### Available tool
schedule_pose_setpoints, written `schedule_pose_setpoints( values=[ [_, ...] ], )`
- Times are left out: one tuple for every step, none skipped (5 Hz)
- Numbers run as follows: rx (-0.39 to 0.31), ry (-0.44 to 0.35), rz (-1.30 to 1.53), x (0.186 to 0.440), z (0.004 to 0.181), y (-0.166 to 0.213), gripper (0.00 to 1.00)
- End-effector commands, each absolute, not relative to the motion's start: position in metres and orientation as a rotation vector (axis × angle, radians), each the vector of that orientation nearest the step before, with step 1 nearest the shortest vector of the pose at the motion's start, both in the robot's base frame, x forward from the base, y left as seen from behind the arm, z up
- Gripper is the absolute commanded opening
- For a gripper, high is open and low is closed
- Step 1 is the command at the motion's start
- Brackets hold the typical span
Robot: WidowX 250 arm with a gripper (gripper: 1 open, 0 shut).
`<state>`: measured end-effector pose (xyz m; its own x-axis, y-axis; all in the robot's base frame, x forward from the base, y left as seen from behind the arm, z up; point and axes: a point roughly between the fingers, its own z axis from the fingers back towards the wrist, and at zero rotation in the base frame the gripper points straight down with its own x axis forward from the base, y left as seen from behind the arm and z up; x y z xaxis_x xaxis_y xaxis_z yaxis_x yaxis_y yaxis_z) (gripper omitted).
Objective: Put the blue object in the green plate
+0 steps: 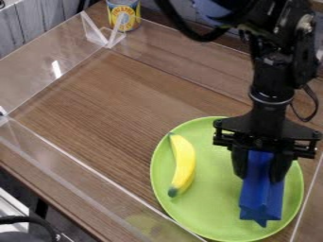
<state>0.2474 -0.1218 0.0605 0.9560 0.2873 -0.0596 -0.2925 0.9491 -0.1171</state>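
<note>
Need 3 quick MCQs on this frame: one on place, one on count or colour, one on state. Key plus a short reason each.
1. Where does the blue object lie?
A. on the bare wood
B. on the green plate
C. beside the can

2. How many bananas are on the plate?
A. none
B. one
C. two

3. How does the gripper stand?
A. pointing down over the block's upper end
B. lying level on the table
C. raised by the far wall

Key: 1 B, the block rests inside the rim; 2 B, a single yellow one left of the block; 3 A, fingers flank the block's end.
</note>
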Motion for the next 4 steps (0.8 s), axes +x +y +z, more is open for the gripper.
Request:
schedule_pose_setpoints(
  values=[
    [-0.172,-0.031,0.304,0.258,0.083,-0.123,0.00],
    [-0.167,-0.033,0.297,0.258,0.088,-0.121,1.00],
    [-0.171,-0.042,0.288,0.261,0.095,-0.120,0.00],
    [-0.171,-0.049,0.281,0.264,0.100,-0.119,0.00]
  ],
)
